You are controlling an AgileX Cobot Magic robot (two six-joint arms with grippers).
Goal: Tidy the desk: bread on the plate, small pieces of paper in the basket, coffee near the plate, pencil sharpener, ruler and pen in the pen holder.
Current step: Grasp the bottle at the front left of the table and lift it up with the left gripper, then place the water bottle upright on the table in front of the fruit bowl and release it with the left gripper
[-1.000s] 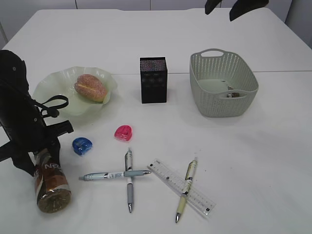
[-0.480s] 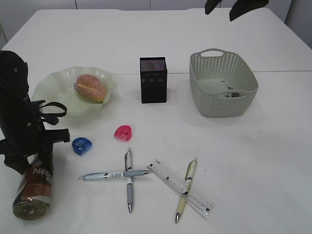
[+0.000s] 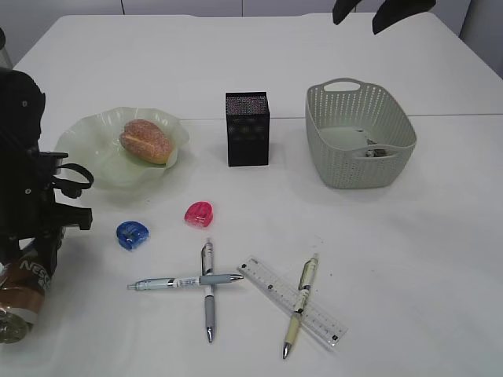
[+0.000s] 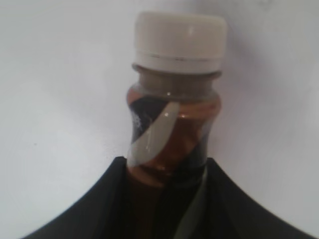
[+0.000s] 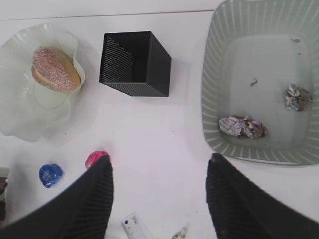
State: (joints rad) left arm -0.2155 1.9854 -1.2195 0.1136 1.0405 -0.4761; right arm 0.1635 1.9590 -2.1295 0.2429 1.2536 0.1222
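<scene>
At the lower left of the exterior view your left gripper [image 3: 31, 259] is clamped on the coffee bottle [image 3: 22, 290], which hangs tilted with its base toward the bottom left corner. In the left wrist view the two dark fingers [image 4: 99, 204] close around the bottle's body, and its white cap [image 4: 180, 37] sits at the top of the frame against the white table [image 3: 409, 236].

Your right gripper [image 3: 381, 12] is at the top right edge of the exterior view, above the table. From its wrist camera both fingers [image 5: 84, 204] stand well apart with nothing between them.

The bread [image 3: 145, 140] lies on the pale green plate [image 3: 86, 137] at the left. The black mesh pen holder [image 3: 247, 129] stands in the middle, and the grey basket [image 3: 357, 169] to its right holds crumpled paper pieces [image 5: 241, 127].

Below the plate, a blue pencil sharpener [image 3: 132, 234] and a pink pencil sharpener [image 3: 199, 214] sit apart on the table. Lower still, two pens [image 3: 207, 294] lie crossed over each other. To their right a third pen [image 3: 300, 306] lies across the clear ruler [image 3: 271, 284].
</scene>
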